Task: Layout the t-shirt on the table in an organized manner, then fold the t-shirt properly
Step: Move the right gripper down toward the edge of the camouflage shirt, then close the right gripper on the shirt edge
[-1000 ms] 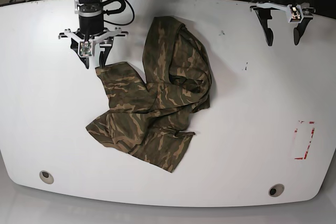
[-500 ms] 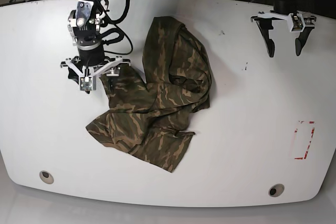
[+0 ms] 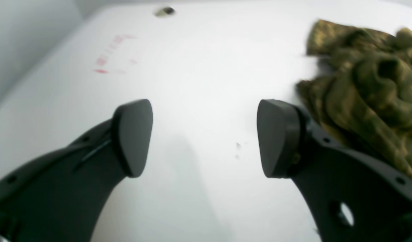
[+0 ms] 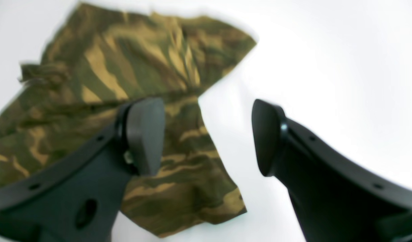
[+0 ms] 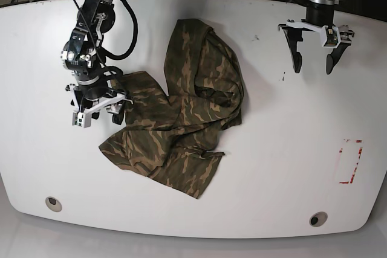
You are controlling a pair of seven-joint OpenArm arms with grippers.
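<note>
White glossy table (image 5: 272,167) fills the base view, w/ a red-marked rectangle (image 5: 350,161) near one edge and two grommet holes (image 5: 53,203) along the near side. The t-shirt (image 5: 181,119), camo print, lies crumpled and bunched around the table's middle, nothing spread flat, so the job looks to be at the layout step, folding not begun. The right gripper (image 5: 100,109) hangs well above the table by the shirt's edge, jaws apart w/ nothing between them; in its wrist view one finger (image 4: 143,134) is over the cloth and the other over bare table, though that view is blurry, so whether a pad touches fabric is hard to say. The left gripper (image 5: 313,58) hangs over bare table well apart from the shirt, jaws wide, empty. Next move, as I judge it: right jaws need to straddle and pinch that near edge, then pull outward to open the bundle; left arm prob. has to come in to pin or take an opposite edge.
</note>
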